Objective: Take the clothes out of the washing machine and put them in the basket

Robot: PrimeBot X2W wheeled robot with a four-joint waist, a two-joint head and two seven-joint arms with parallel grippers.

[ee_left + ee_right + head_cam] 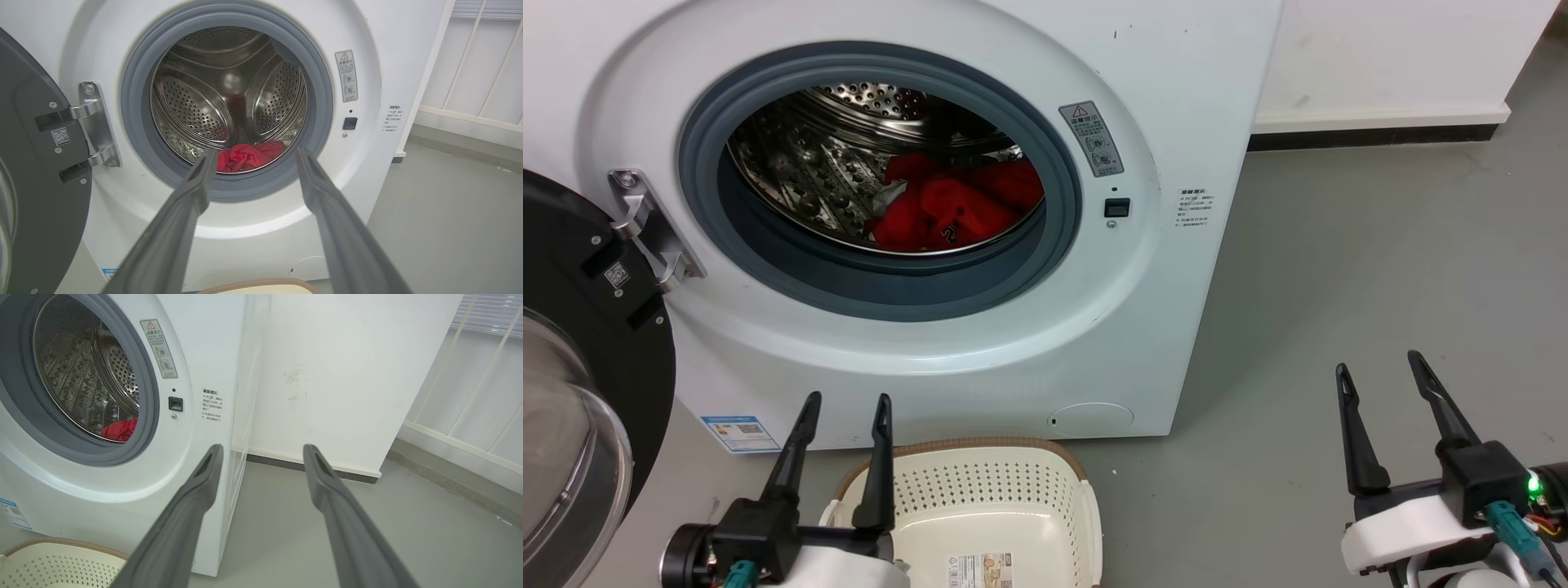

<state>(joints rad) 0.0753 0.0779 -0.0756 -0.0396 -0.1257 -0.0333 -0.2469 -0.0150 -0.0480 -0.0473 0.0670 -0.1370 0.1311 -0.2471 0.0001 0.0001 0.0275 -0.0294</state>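
Nothing is out yet: the red clothes (947,208) lie heaped deep inside the open washing machine (1201,98), the cream basket (1001,498) just below shows no garment, and my left gripper (848,400) and right gripper (1377,363) hang spread, holding nothing

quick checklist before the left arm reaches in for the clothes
1. Door open: ok.
2. Clothes in sight on the drum floor: ok.
3. Left tool open, empty: ok.
4. Right tool open, empty: ok.
5. Basket on the floor below the porthole: ok.
6. Clothes free of snags: cannot tell.
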